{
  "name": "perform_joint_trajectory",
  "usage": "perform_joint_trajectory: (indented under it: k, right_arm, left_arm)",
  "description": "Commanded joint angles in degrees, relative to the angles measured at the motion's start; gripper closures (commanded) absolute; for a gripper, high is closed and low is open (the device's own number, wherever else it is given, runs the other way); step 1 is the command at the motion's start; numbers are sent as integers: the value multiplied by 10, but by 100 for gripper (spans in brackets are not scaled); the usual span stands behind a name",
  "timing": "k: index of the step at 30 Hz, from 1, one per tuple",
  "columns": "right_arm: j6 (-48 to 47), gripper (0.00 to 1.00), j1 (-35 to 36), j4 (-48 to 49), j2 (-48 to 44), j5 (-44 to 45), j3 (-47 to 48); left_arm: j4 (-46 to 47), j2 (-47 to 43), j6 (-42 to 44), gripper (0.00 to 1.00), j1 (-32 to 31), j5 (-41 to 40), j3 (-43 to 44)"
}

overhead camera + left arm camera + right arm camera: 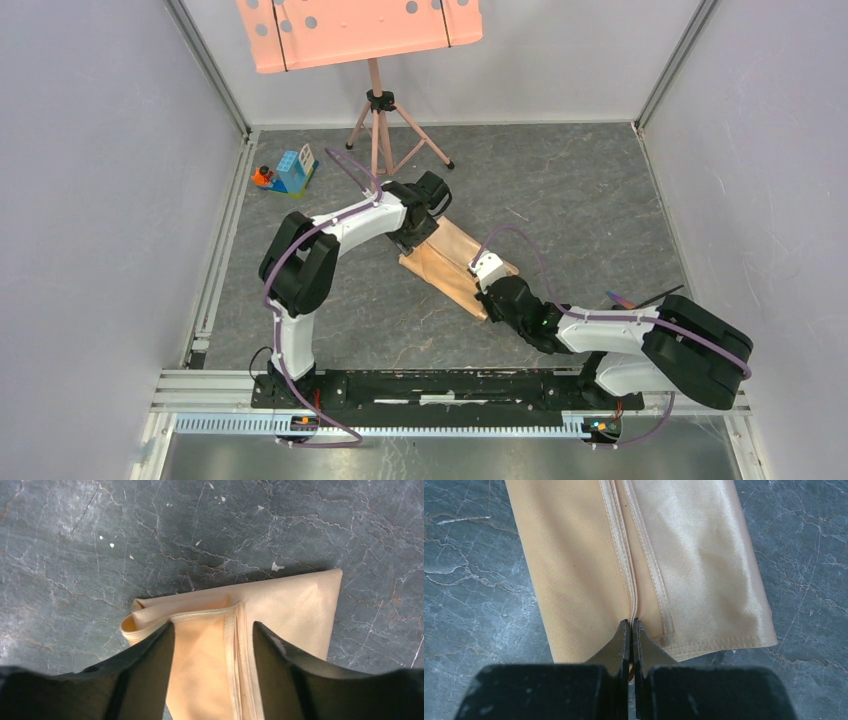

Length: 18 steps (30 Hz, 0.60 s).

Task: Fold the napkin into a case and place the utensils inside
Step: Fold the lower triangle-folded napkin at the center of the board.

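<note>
1. The napkin (455, 262), folded oblong, lies on the table (600, 200) between the arms
2. Left gripper (214, 627) gapes over its far end; right gripper (631, 622) is closed, tips on the centre hem
3. Likely light, limp and slippery (satin sheen): pinch the stitched hems

Robotics lab test cell: plain grey partition walls (90, 200), aluminium frame rails (205, 385), dark marbled tabletop (580, 200)

Grey marbled floor (560, 180), pale walls (90, 200), pink stand (360, 30), perhaps toy blocks (290, 172).

The table (600, 200) is seen from high behind its near edge. The napkin (295, 605) is shared closely by both downward wrist views.
</note>
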Motion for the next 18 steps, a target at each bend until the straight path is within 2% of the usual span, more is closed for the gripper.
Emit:
perform_joint_trajectory:
  k: [1,5,8,13,14,18]
  right_arm:
    - [-4,100,-4,14,4,3,-1]
    - [-6,100,-4,14,7,1,1]
    - [-5,100,-4,15,12,0,2]
    - [-3,100,-4,12,15,-2,4]
    - [-2,100,-5,12,14,-2,4]
    - [1,100,-5,9,12,-4,5]
  left_arm:
    - [35,-54,48,31,2,-19,-29]
    - [85,-126,77,23,0,-18,-86]
    - [97,-162,97,21,0,-13,-113]
    - [146,-212,159,20,-1,46,-175]
    - [188,-229,176,21,-1,68,-198]
    - [405,-317,229,40,1,125,-356]
